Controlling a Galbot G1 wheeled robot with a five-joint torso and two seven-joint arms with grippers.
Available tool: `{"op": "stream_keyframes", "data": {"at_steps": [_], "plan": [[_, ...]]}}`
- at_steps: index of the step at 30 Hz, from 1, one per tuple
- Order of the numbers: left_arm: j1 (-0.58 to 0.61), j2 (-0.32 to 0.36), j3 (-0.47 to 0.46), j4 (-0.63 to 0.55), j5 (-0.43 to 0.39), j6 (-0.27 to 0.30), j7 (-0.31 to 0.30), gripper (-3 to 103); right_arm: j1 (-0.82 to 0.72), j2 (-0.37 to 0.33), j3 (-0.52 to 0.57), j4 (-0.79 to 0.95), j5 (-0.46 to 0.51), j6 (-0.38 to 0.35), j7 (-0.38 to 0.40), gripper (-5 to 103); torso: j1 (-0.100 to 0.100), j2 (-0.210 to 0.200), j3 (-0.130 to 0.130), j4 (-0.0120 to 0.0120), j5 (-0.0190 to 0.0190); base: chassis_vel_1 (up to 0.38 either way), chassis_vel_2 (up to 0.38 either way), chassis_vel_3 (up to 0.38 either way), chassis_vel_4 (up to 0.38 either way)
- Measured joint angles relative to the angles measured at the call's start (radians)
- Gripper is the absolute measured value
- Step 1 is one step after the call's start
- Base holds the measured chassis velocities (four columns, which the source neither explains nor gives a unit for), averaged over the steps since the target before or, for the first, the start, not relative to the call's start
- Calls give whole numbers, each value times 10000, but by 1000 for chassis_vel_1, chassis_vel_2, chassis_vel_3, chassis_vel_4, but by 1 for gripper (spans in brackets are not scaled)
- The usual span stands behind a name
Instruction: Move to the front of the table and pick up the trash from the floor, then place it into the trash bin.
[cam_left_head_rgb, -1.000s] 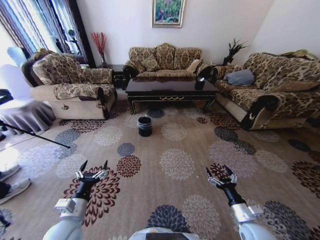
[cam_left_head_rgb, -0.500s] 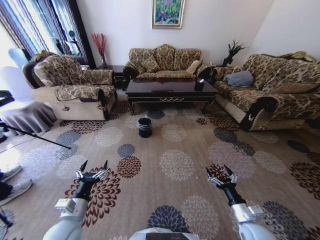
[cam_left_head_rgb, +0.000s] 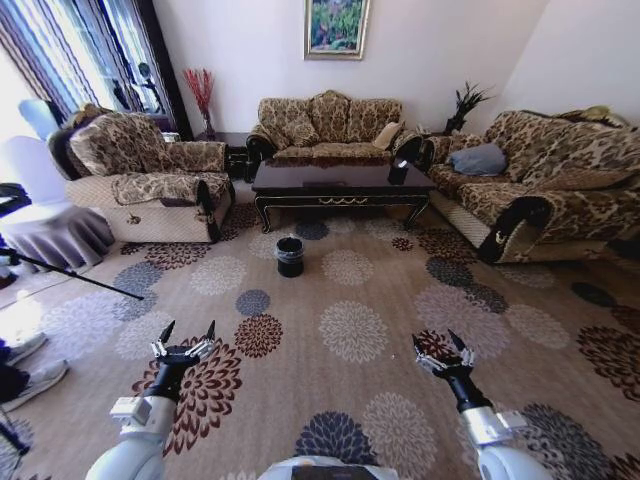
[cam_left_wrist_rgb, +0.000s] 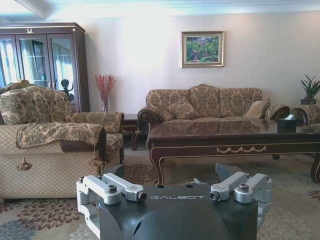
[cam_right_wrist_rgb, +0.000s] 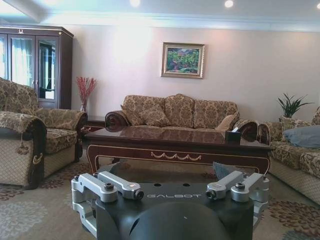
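**Both arms low, jaws spread, table ahead**

My left gripper (cam_left_head_rgb: 184, 337) and right gripper (cam_left_head_rgb: 441, 350) hang released, fingers splayed, forearms reaching forward over the carpet (cam_left_head_rgb: 350, 330). "GALBOT" reads on each wrist housing. The trash bin (cam_left_head_rgb: 290, 255) stands just before the coffee table (cam_left_head_rgb: 342, 180). The bin sits almost where it did a second ago; the camera has barely moved.
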Motion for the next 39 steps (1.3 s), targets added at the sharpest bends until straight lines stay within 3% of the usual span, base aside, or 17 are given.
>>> {"op": "stream_keyframes", "data": {"at_steps": [18, 39], "plan": [[0, 0, 0, 0, 0, 0, 0, 100, 0, 0, 0, 0, 0, 0, 0, 100, 376, 844, 469, 0, 0, 0, 0, 0, 0], [0, 0, 0, 0, 0, 0, 0, 100, 0, 0, 0, 0, 0, 0, 0, 100, 361, 809, 453, 0, 0, 0, 0, 0, 0]]}}
